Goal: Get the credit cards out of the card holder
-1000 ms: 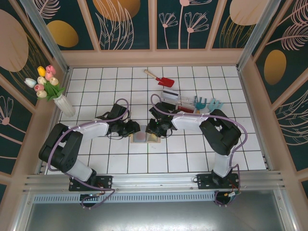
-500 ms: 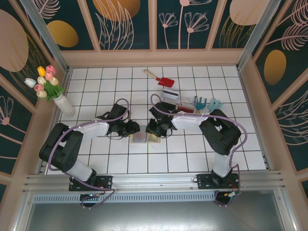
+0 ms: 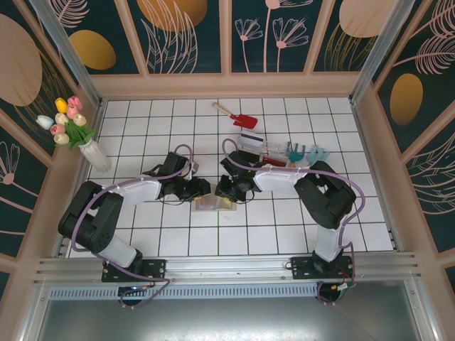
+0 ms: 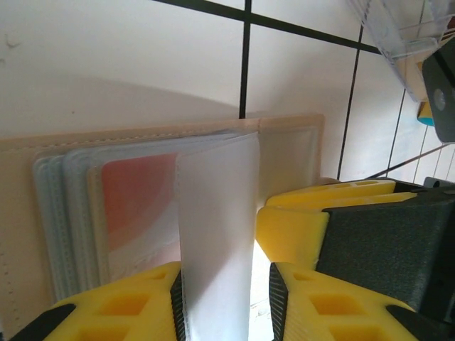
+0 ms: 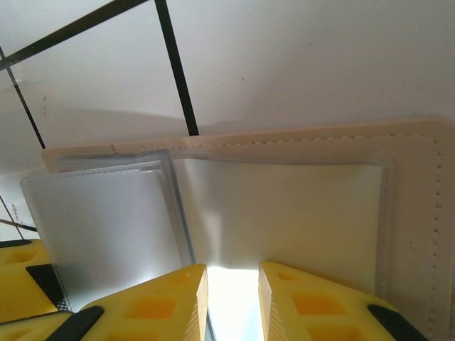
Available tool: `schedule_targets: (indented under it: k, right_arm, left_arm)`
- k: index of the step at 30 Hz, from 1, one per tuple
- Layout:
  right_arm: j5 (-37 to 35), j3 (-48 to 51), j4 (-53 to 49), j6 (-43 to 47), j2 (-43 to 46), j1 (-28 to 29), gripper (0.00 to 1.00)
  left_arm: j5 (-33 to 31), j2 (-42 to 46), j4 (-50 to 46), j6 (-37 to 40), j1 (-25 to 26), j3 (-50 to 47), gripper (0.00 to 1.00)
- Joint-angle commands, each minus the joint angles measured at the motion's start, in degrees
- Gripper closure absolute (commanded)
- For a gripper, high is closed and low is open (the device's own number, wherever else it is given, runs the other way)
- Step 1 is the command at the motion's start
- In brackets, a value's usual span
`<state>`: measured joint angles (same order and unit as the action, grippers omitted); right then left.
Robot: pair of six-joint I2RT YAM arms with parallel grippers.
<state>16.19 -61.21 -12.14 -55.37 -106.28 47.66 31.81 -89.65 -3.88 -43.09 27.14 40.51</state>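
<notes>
Tulips (image 3: 65,117) in a white vase (image 3: 97,158) are standing at the far left of the tiled table (image 3: 142,241), well apart from the work. Moving rightward, the left claw (image 3: 197,187) is reaching in low over the left end of the card holder (image 3: 213,204), which is lying open and flat on the tiles between the two claws, near the middle of the table. Seen from the left wrist, this claw's jaws are standing partly apart with a clear sleeve (image 4: 213,213) rising into the gap. The sleeve is lying against the left-hand jaw, but I cannot tell whether it is truly being pinched or only resting there. Lifting that sleeve is probably meant to bare the mouth of a pocket. A red card (image 4: 138,195) is showing through the pockets just beyond the fingertips, tucked in and not yet drawn out. Just right of it, the right claw (image 5: 232,273) is bearing down on the holder's right end, its jaws a narrow way apart with nothing gripped between them. It is likely pinning the holder so that it is not sliding or folding shut while the other side is being worked. Farther right and back, a clear tray (image 3: 264,148), some blue toy garden tools (image 3: 295,151) and a red shovel (image 3: 242,118) are lying apart from both claws.
</notes>
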Motion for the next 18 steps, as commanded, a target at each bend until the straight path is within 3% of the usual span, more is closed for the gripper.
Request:
schedule_targets:
  k: [1, 6, 18]
  right_arm:
    - [0.09, 1.21, 1.23, 0.79, 1.47, -0.35, 0.73]
    - [-2.38, 4.12, 3.35, -0.24, 7.68, -1.56, 0.72]
    - [-11.25, 10.84, 3.93, 0.99, 20.83, -6.75, 0.54]
  left_arm:
    - [2.69, -0.44, 2.30, -0.15, 0.37, -0.52, 0.63]
    - [5.45, -0.08, 5.92, -2.15, 0.89, -0.71, 0.62]
    - [5.42, -4.22, 10.65, -6.25, 5.65, 3.18, 0.62]
